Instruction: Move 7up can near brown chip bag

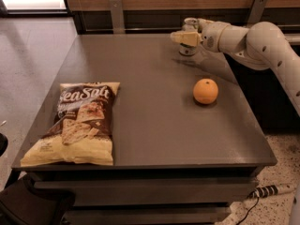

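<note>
The 7up can (188, 50) stands upright at the far edge of the grey table (150, 125), right of centre; only its silver top and base show. My gripper (185, 37) reaches in from the right at the can's height, and its pale yellow tip covers the middle of the can. The brown chip bag (79, 121) lies flat at the table's front left corner, with "Sea Salt" lettering on it, far from the can.
A round orange fruit (206, 91) sits on the table's right side, in front of the can. A wooden wall with metal brackets (116, 14) runs behind the table. A power strip (272, 190) lies on the floor at the right.
</note>
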Controlling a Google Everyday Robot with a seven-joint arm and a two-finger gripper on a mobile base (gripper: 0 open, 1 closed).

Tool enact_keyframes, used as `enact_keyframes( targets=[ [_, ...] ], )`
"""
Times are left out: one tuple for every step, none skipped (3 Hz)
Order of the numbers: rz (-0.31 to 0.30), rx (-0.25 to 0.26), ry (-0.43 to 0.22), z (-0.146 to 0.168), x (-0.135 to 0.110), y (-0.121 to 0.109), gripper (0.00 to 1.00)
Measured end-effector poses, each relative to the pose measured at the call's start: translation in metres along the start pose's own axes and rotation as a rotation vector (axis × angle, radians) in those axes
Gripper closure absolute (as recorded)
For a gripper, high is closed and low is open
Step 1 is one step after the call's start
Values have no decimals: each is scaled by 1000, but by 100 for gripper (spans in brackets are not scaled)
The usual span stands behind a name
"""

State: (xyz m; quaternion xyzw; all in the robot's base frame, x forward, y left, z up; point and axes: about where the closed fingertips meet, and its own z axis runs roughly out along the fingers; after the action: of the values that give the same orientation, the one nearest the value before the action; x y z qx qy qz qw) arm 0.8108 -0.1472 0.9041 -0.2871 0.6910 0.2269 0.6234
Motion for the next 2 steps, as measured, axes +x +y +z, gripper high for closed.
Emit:
enact_keyframes(
  targets=[
    [1,-4,0,2,0,2,48],
    [1,-9,0,5,1,4,71]
  ],
)
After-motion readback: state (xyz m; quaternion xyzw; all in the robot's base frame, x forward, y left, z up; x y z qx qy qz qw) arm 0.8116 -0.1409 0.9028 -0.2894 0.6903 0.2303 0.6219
